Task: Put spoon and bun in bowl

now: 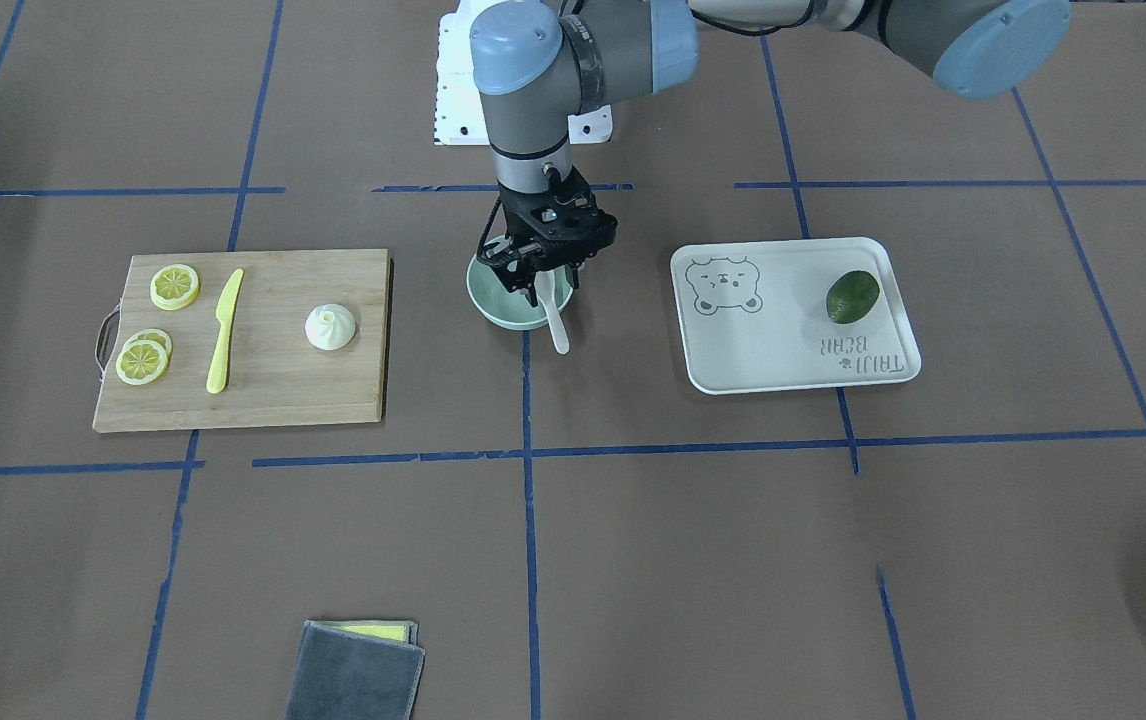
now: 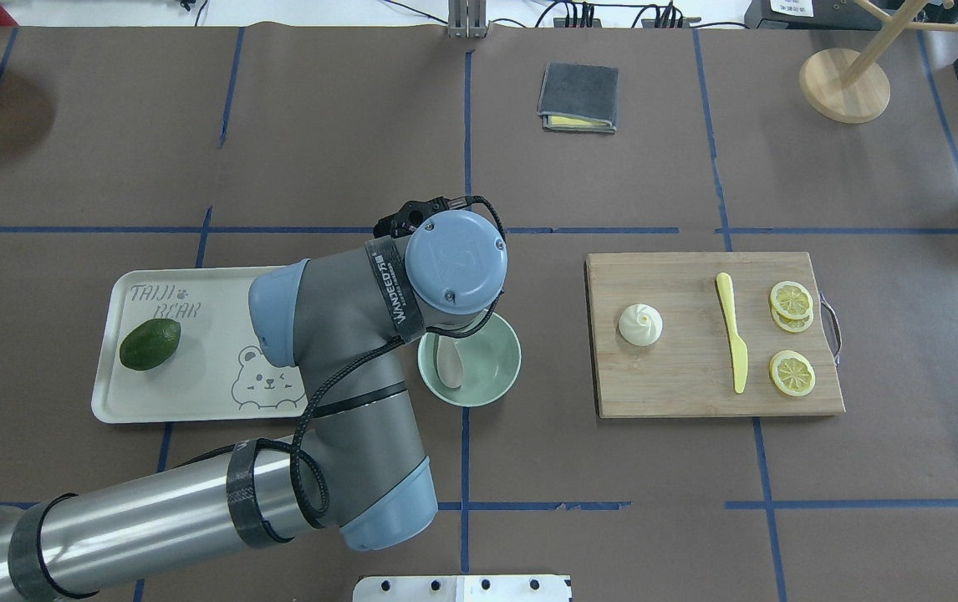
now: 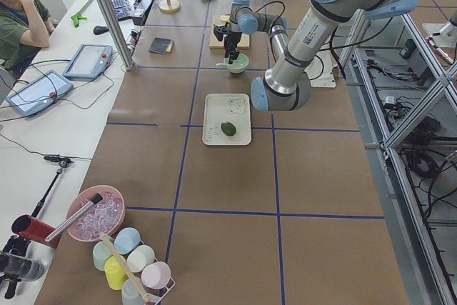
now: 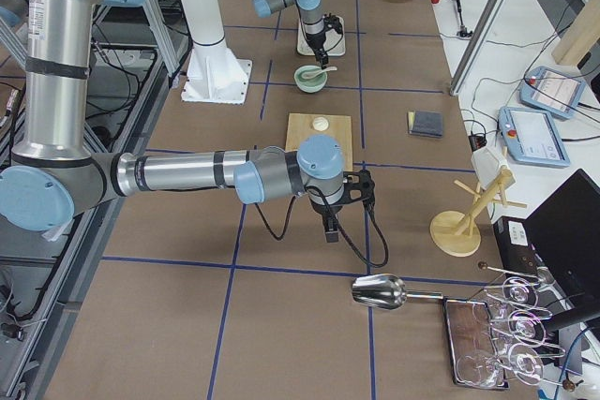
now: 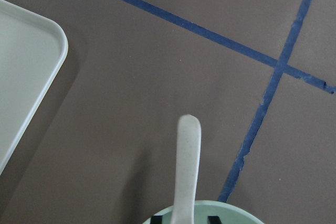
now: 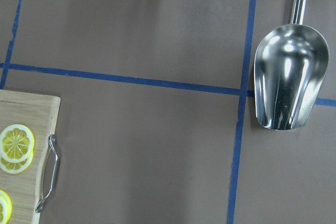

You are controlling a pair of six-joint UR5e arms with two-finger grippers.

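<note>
The pale mint-green bowl (image 1: 489, 303) stands at the table's middle; it also shows in the overhead view (image 2: 494, 355). The off-white spoon (image 1: 557, 328) lies with its scoop in the bowl (image 2: 448, 366) and its handle (image 5: 188, 166) leaning out over the rim. My left gripper (image 1: 540, 276) hangs just over the bowl, its fingers astride the spoon with small gaps, so it looks open. The white bun (image 1: 331, 327) sits upright on the wooden cutting board (image 1: 273, 395). My right gripper (image 4: 331, 231) hovers far off past the board's end; I cannot tell whether it is open or shut.
A yellow knife (image 1: 224, 330) and lemon slices (image 1: 175, 286) share the board. A white bear tray (image 1: 763, 350) holds a dark green avocado (image 1: 852, 296). A folded grey cloth (image 1: 358, 670) lies at the operators' edge. A metal scoop (image 6: 290, 82) lies below my right wrist.
</note>
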